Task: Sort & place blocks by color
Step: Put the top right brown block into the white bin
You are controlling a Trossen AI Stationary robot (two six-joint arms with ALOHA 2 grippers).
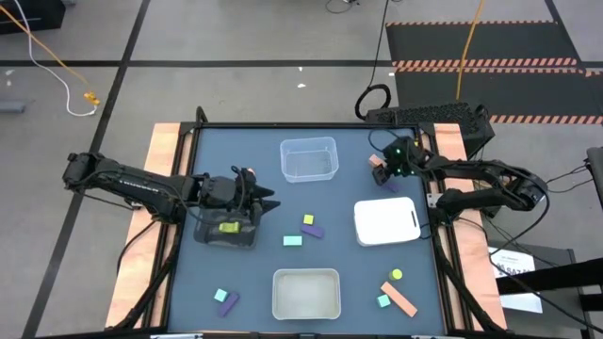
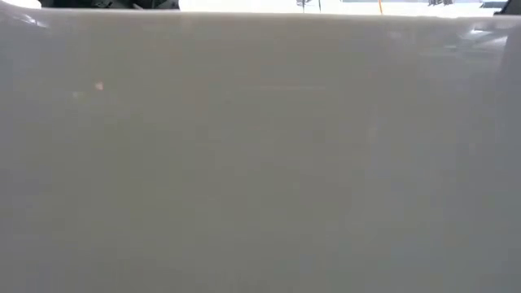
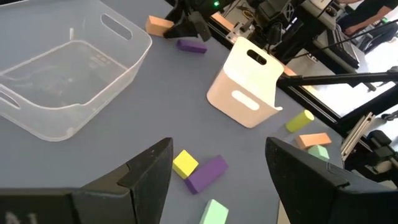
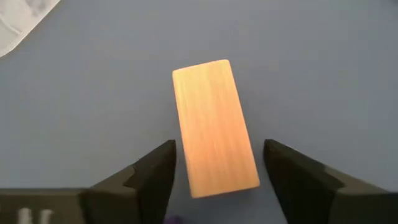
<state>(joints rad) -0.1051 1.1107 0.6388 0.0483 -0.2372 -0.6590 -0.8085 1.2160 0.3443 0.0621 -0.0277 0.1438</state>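
Orange wooden bar (image 4: pixel 215 127) lies skewed between parted right jaws; square them first. Left jaws released.

A robotics lab: hazard-striped floor mats (image 1: pixel 480 47), loose cables (image 1: pixel 57 66), framed table (image 1: pixel 170 141).

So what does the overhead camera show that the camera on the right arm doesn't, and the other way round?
Only the overhead view shows the whole table: both arms, two clear trays, the white tray, the black mesh tray under the left hand, and scattered coloured blocks. Only the right wrist view shows, close up, the right hand with its open fingers either side of the orange block, not yet touching it. Both show that block, the right hand and the blue-grey tabletop.
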